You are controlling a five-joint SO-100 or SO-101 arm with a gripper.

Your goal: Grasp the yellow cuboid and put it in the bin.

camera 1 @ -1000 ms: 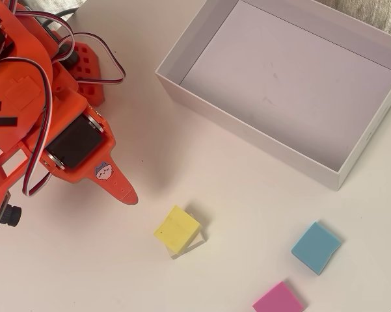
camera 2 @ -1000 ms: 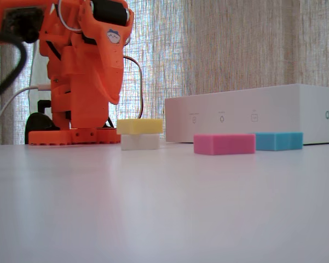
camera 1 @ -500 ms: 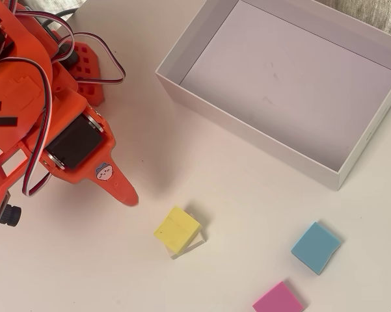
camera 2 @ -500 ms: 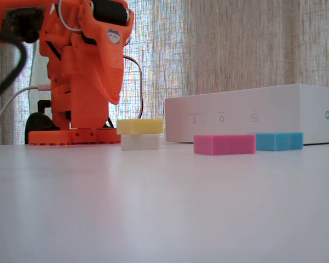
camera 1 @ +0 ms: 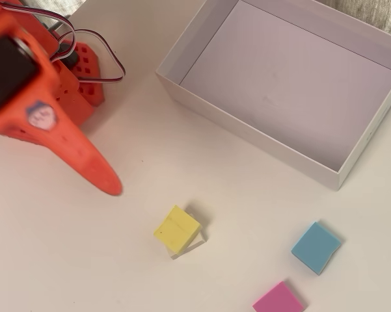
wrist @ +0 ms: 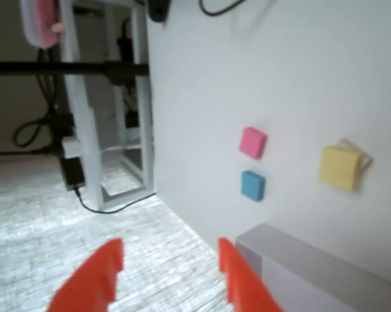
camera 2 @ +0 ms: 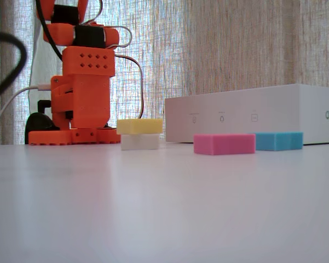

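Resting atop cream block [camera 1: 194, 243]: yellow cuboid [camera 1: 176, 229]; end effector [wrist: 169, 257] spread wide, empty.

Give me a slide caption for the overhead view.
Yellow cuboid stacked on a pale block, empty bin beyond, gripper not yet there.

You had open tabletop [camera 1: 84, 260] all round the yellow cuboid [camera 1: 176, 229], which sat on a cream block [camera 2: 140, 142]. The blue block [camera 1: 315, 247] and pink block [camera 1: 278, 300] lay well apart from it. The bin [camera 1: 247, 127] stood unobstructed.
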